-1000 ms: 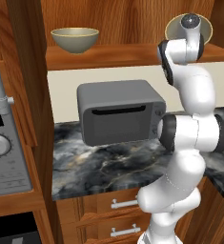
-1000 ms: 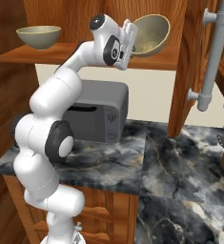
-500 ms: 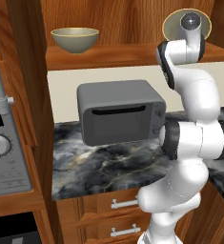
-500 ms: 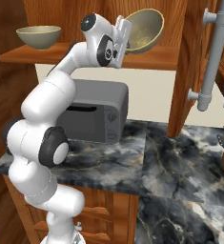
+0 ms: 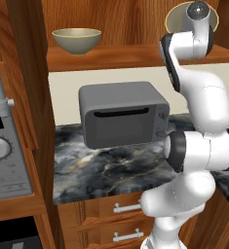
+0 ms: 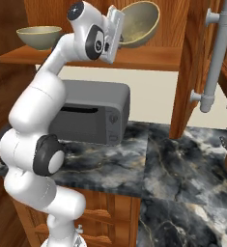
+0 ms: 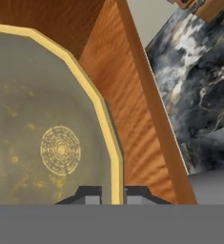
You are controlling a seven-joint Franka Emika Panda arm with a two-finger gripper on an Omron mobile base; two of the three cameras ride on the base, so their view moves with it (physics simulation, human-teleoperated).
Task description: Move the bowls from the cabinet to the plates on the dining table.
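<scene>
One bowl [image 6: 138, 23] is pinched at its rim by the claw [image 7: 112, 194], tipped on edge above the cabinet shelf [image 6: 148, 58]; 2nd bowl [image 5: 77, 40] sits on shelf. Should be withdrawn slowly, levelled, kept clear of cabinet post [image 6: 188, 67].

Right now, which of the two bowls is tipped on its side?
The right bowl, which the claw pinches by its rim, is tipped so its inside faces sideways. The other bowl sits upright on the cabinet shelf, further left.

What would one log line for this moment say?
hand: shut on tilted bowl rim | second bowl: upright on cabinet shelf | toaster oven: on counter below
</scene>
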